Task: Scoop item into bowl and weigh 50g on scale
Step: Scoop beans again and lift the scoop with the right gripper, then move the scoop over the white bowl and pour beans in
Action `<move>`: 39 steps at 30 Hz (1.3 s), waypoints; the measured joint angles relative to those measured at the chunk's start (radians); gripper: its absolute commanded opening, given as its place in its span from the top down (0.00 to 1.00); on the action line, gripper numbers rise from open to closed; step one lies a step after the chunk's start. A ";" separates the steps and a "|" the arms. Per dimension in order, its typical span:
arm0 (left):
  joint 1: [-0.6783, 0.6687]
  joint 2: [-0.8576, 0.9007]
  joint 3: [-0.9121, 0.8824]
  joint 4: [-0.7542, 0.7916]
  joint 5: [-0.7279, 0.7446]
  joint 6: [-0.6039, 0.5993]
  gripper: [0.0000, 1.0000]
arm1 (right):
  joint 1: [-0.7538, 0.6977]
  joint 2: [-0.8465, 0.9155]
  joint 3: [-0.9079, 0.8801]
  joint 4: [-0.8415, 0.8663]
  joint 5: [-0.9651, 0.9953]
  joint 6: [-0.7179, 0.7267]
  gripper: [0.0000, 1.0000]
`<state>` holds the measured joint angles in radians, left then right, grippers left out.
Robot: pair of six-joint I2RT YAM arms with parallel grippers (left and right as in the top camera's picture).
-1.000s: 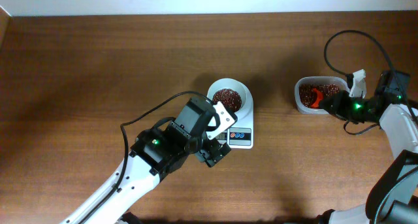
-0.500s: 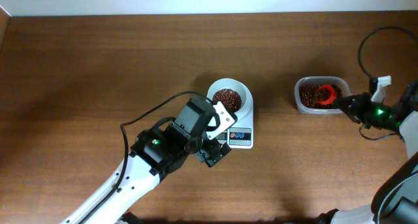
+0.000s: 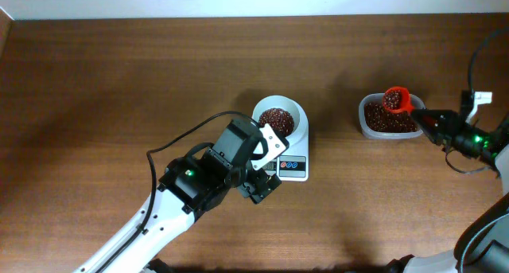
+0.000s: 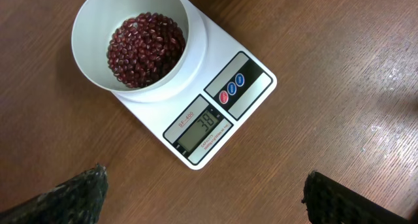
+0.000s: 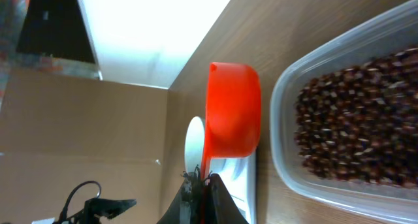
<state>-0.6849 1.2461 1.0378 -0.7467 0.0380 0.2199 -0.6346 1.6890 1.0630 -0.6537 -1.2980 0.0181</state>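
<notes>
Brown wooden table (image 3: 119,82), wall edge along the far side.
- Item 1: dark red beans (image 4: 145,49), heaped inside the white bowl (image 4: 86,41).
- Item 2: the bowl stands on the white scale (image 4: 215,44) at mid-table. Its display (image 4: 198,128) appears to read 38, with 3 buttons (image 4: 230,95) beside it.
- Item 3: left pincer (image 4: 209,204), spread wide and pinching nothing, hangs above the table just beside the display end.
- Item 4: clear tub (image 5: 281,119) of more beans, well apart to the right.
- Item 5: right pincer (image 5: 206,191), pressed together on the handle of the orange-red scoop (image 5: 232,110), which is raised at the tub's rim.
</notes>
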 measured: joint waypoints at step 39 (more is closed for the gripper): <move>0.000 0.000 0.000 0.000 0.000 0.000 0.01 | 0.707 0.001 -0.002 0.276 0.241 0.101 0.96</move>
<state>-0.6849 1.2461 1.0378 -0.7467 0.0380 0.2199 0.0727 1.6897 1.0611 -0.3775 -1.0573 0.1192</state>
